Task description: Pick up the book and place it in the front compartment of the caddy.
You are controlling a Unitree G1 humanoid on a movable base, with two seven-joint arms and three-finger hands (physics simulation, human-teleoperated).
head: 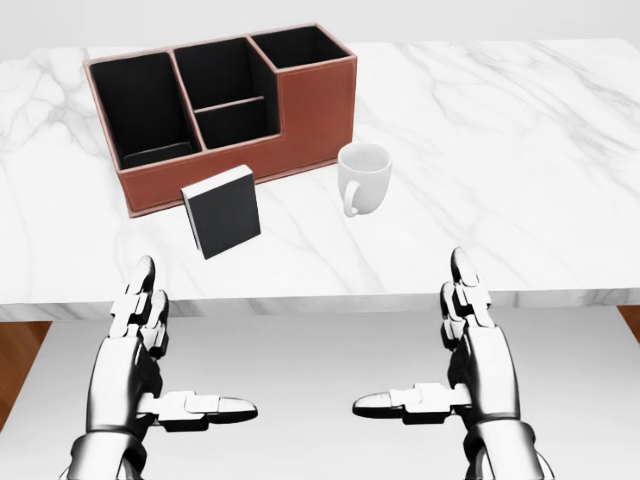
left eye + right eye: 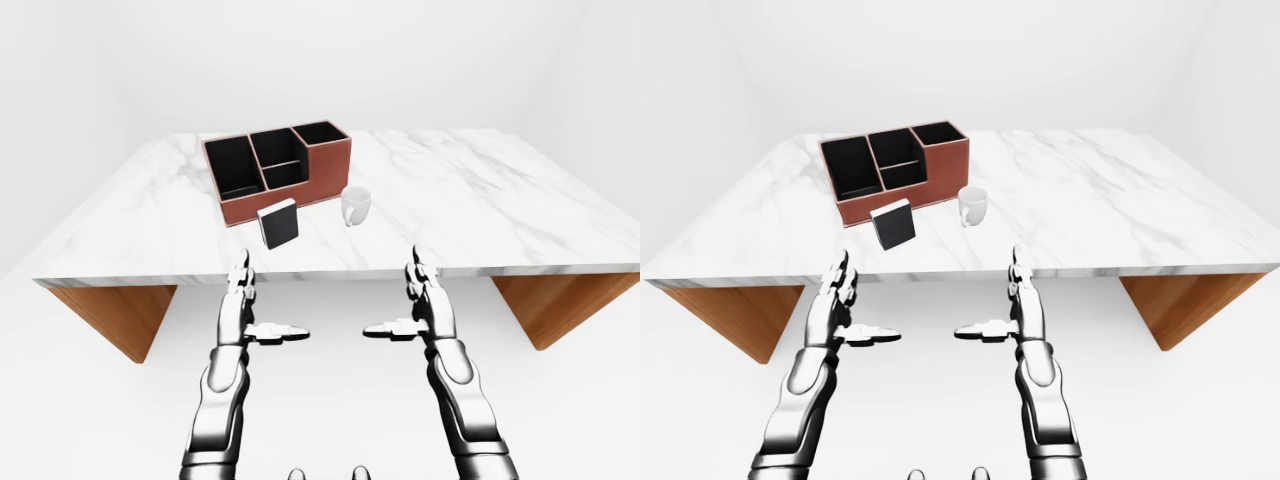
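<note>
Two hands: my left hand and right hand spread wide, empty, below the marble table edge.
Count: one upright black book, one brown compartmented caddy, one white mug.

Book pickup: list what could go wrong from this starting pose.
1. The book stands upright on the marble table; a nudge from the open left hand may topple it.
2. The white mug stands just right of the book, below the caddy; the right hand could knock it.
3. The caddy has several dark compartments close together, so the book might land in the wrong one.
</note>
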